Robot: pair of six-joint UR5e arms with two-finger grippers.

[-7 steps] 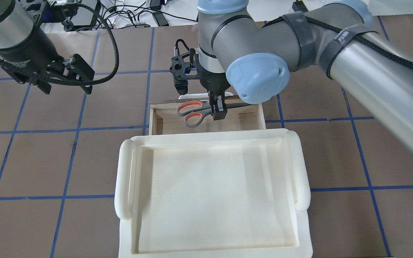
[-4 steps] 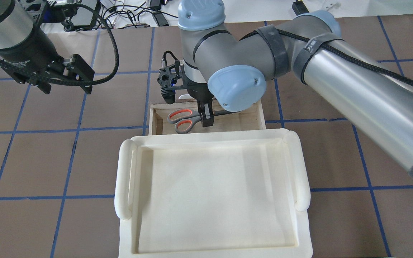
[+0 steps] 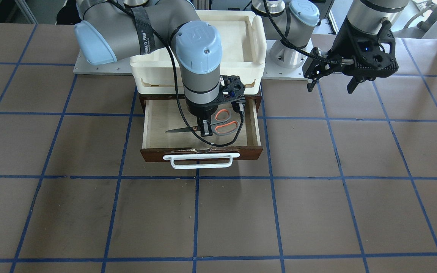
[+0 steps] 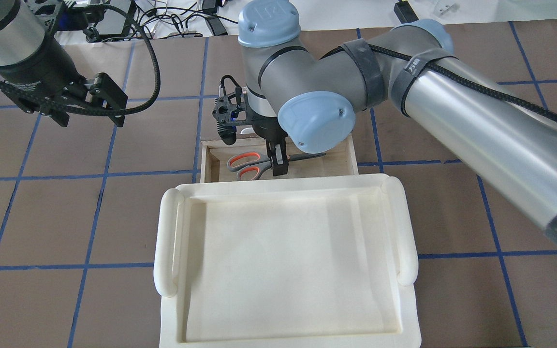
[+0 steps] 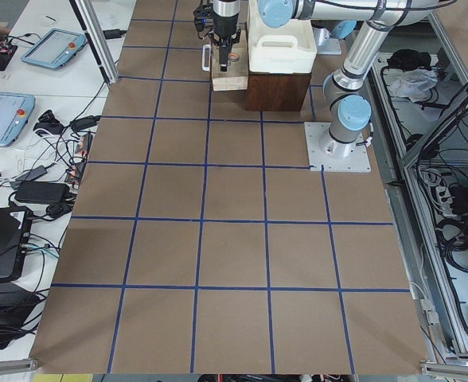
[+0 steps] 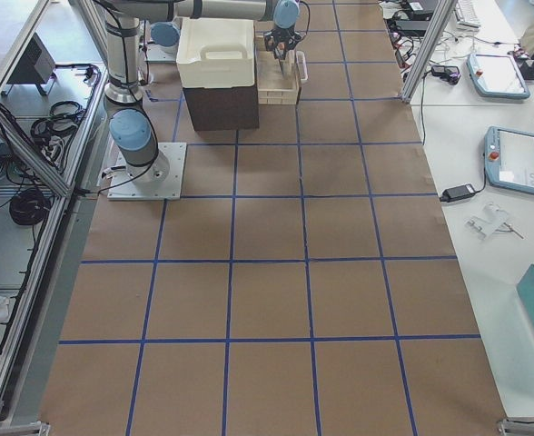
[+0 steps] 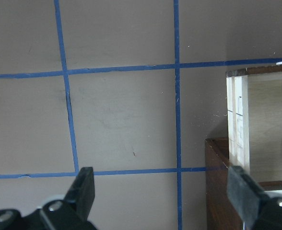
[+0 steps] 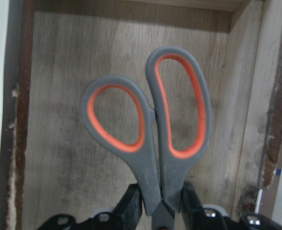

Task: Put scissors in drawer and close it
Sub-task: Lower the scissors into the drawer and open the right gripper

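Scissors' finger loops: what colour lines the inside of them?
Orange-red; the scissors show it best in the right wrist-mounted view.

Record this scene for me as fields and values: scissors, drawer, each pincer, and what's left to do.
scissors: held near the pivot, low in the open drawer; whether they touch the floor is unclear
drawer: pulled out, below the tray
right pincer: shut on scissors
left pincer: open, empty, off to the drawer's side
remaining: release scissors, close drawer
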